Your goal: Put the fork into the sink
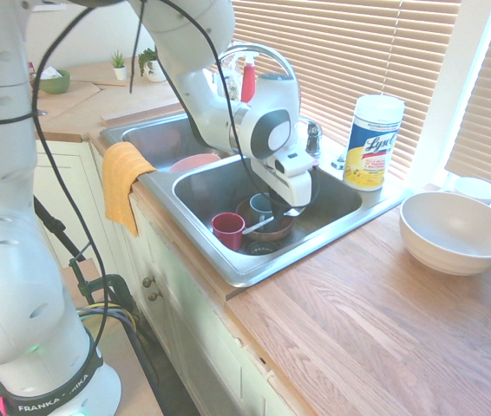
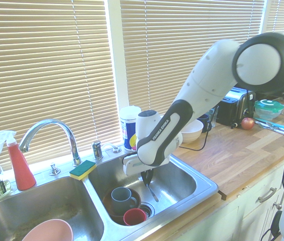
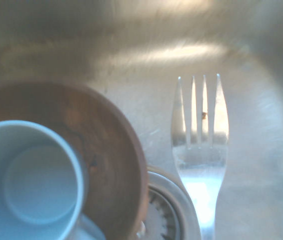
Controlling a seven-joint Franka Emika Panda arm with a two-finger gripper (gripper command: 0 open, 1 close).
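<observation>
Fork (image 3: 201,165) of slim silver metal, 4 tines, is inside the sink (image 2: 177,182), a rectangular stainless steel basin with a round drain. The 2 dark fingers (image 2: 149,175) are shut on its handle, tines pointing away from them; whether it touches the sink's floor, I cannot tell.

Also in the sink are a round brown bowl (image 3: 114,165), a round blue-grey cup (image 3: 41,185) standing in that bowl, and a round red cup (image 1: 227,230) near the drain (image 3: 164,215).

Adjoining the sink is a 2nd steel basin (image 2: 46,206) with a round pink bowl (image 2: 49,232). On the sink's window-side rim are a curved chrome faucet (image 2: 51,124) and a rectangular yellow-and-green sponge (image 2: 83,169). Beside the sink, a round off-white bowl (image 1: 458,238) rests on the brown wooden countertop (image 1: 350,321).
</observation>
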